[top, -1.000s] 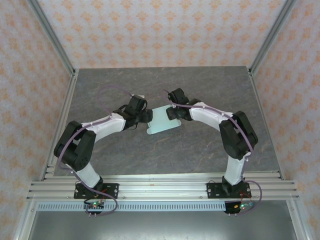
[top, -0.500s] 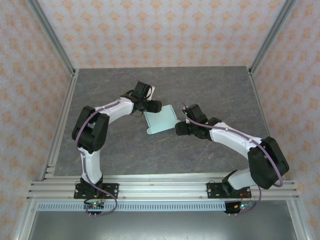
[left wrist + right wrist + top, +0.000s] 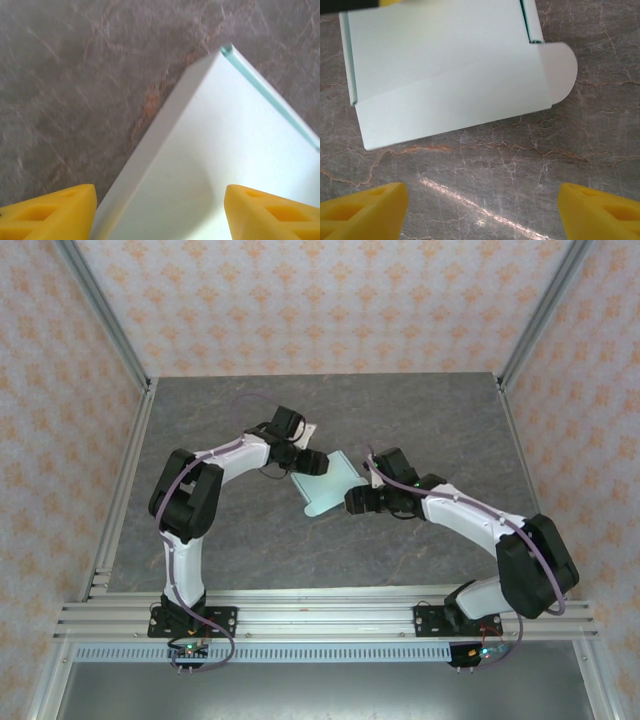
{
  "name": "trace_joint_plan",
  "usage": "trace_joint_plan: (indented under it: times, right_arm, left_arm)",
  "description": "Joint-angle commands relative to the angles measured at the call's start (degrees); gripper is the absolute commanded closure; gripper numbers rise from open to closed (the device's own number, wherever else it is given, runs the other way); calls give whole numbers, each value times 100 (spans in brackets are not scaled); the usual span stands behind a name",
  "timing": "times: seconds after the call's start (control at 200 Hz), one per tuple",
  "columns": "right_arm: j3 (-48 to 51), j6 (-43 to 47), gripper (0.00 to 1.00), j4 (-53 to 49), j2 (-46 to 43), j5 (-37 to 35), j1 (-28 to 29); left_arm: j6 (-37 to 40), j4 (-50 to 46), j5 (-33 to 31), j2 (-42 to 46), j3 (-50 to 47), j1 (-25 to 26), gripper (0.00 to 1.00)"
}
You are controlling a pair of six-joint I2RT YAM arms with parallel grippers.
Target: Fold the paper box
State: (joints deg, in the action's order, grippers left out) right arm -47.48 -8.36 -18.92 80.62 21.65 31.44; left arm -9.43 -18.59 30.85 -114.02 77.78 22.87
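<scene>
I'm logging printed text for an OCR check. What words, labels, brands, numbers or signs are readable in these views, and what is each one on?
No text can be read.
The pale mint-teal card paper box is blank on the faces shown.
The yellow plastic fingers on the left arm and on the right arm carry no marking.
The orange motifs on the wallpaper are a repeating ornament, not letters.
The small circuit boards at the arm bases are too small to read.

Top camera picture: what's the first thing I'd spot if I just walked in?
Probably the pale mint paper box, a mostly flat sheet in the middle of the grey marbled table. The left gripper reaches over its far left edge and the right gripper sits by its near right side, both open. The right wrist view shows a crease and a rounded flap on it.
</scene>
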Motion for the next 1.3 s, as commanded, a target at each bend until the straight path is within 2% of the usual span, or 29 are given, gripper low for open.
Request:
trace_joint_plan:
  times: [0.0, 0.11, 0.265, 0.41, 0.505, 0.636, 0.941, 1.291]
  right_arm:
    - [-105, -40, 22, -126, 73, 408, -229]
    - [-45, -81, 23, -130, 60, 550, -405]
    - [69, -438, 25, 267, 127, 743, -420]
    - [290, -1158, 28, 1016, 353, 1035, -419]
    - [618, -1845, 31, 1864, 474, 1229, -420]
    - [917, -2548, 36, 2726, 625, 1342, -417]
    - [1240, -3343, 54, 4064, 1090, 1579, -420]
    - [1525, -3756, 71, 4926, 1219, 1430, -418]
  left_arm:
    - [-261, 156, 411, 402, -390, -20, 32]
    - [-425, 368, 522, 608, -741, -24, 33]
    - [-445, 401, 86, 805, -873, -15, 33]
    - [-451, 316, -367, 906, -786, -20, 32]
    - [-446, 357, -507, 960, -789, -21, 32]
    - [-368, 197, -411, 764, -582, -28, 32]
    - [-298, -104, -142, 325, -175, -56, 35]
    - [-339, -69, 40, 30, -134, -160, 50]
